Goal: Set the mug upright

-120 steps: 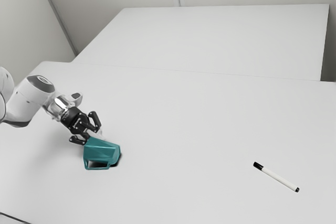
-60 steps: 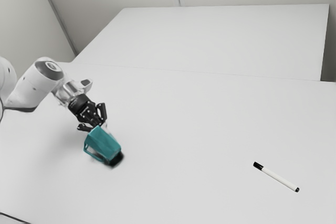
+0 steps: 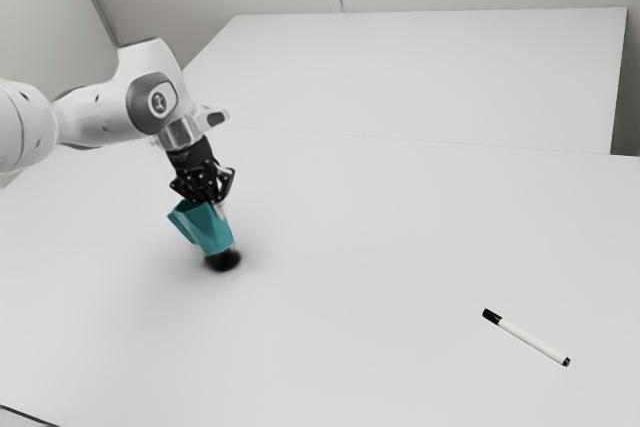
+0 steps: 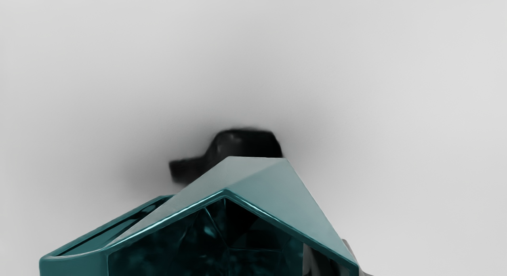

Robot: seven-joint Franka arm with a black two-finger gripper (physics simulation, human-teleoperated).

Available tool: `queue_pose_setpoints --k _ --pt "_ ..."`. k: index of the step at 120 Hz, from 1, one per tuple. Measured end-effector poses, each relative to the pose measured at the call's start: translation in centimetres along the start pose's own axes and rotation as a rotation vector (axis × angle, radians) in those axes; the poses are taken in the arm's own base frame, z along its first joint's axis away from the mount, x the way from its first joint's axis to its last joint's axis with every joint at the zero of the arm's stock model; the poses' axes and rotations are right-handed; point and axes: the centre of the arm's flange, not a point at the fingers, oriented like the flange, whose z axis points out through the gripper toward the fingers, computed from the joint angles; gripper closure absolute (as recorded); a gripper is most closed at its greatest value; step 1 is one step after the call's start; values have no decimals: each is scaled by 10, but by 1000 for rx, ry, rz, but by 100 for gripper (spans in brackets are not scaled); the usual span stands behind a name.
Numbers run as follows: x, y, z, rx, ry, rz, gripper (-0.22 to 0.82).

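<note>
The black gripper (image 3: pixel 216 203) points down at the rim of the teal mug (image 3: pixel 208 230), which hangs tilted above the table, its base low and its handle towards the exterior view's left. In the wrist view the open mouth of the mug (image 4: pixel 269 189) faces the camera, with the handle at one side. The gripper (image 4: pixel 338 264) is shut on the mug's wall, one finger inside the mouth and the other outside; most of both fingers is hidden.
A dark shadow lies on the white table (image 3: pixel 380 247) just under the mug. A white marker with black ends (image 3: pixel 530 338) lies far off towards the exterior view's right. Behind stands another white surface (image 3: pixel 420 77).
My hand has risen and swung more upright, carrying the mug up off the table. The mug has turned from lying on its side to a tilted pose with its base down. The marker has stayed put.
</note>
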Motion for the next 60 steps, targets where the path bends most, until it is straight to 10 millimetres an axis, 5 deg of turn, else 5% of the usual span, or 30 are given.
queue_pose_setpoints --k 24,60 --pt "10 16 -7 127 116 64 77" --pt "21 18 12 151 152 48 77"
